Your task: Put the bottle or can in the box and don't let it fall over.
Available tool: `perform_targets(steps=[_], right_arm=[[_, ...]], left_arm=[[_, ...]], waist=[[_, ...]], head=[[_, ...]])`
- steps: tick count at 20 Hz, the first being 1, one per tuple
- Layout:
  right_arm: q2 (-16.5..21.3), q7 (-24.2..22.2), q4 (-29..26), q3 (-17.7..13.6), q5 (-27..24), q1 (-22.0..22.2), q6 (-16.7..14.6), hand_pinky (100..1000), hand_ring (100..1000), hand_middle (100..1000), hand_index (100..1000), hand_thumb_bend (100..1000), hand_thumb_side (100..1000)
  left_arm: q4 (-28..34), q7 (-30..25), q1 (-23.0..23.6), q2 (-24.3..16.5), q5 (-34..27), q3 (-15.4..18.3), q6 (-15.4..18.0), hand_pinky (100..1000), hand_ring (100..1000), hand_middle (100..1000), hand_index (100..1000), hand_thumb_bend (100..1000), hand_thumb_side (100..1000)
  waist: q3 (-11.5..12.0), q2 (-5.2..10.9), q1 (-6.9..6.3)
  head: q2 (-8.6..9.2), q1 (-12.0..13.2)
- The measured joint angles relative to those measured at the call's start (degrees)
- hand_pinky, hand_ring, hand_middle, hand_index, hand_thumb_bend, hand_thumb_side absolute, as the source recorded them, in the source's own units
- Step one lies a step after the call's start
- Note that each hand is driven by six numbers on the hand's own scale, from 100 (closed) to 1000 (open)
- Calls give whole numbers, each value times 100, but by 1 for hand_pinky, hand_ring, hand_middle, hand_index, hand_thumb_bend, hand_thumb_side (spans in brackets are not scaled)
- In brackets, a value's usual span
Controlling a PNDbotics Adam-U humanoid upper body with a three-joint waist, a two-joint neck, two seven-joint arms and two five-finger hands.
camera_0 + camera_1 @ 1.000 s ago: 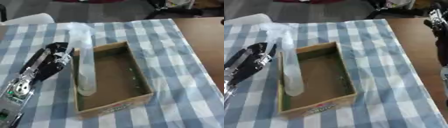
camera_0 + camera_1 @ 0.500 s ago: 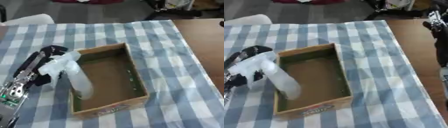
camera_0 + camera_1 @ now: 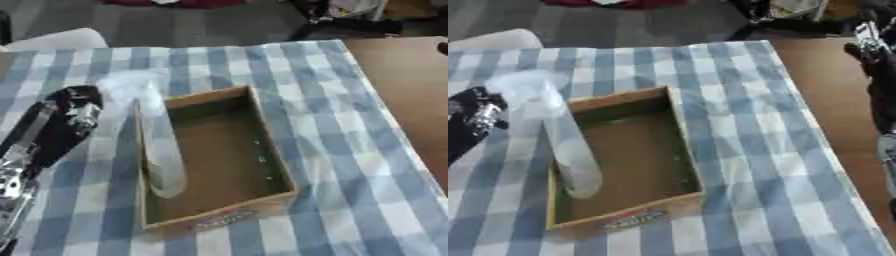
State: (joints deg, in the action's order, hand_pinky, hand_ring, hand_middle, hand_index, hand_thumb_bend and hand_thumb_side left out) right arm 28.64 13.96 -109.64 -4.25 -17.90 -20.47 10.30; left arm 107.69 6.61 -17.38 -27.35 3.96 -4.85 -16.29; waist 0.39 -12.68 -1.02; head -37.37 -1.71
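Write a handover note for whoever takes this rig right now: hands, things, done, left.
Left hand: beside the top of the clear plastic bottle; its fingers do not hold it.
Right hand: at the right edge over the bare wooden table, idle, fingers unclear.
Bottle: base down inside the open brown cardboard box, against its left wall, on the blue-and-white checked cloth.
Done: bottle is in.
Left: confirm it stands alone, then withdraw.

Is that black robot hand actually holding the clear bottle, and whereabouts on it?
No: the left hand is open beside the upper end of the clear bottle, its lower end inside the box.
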Motion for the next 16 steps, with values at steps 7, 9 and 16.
perform_targets(steps=[7,9,16], right_arm=[[38,29,0,-30,0,37,-5,928,1000,1000,877,100,534],[39,31,0,-31,0,37,-5,928,1000,1000,877,100,533],[47,33,-1,-31,3,38,-7,927,1000,1000,876,100,531]], left_arm=[[218,1746,293,-224,-741,718,228,490,728,731,704,100,644],[204,2061,339,-264,-1040,845,431,490,725,729,700,100,673],[-4,2458,427,-289,-1978,1145,1063,461,713,714,693,100,701]], waist=[[21,4,-6],[21,5,-2],[12,5,8]], head=[[-6,-42],[-11,-47],[-128,-15]])
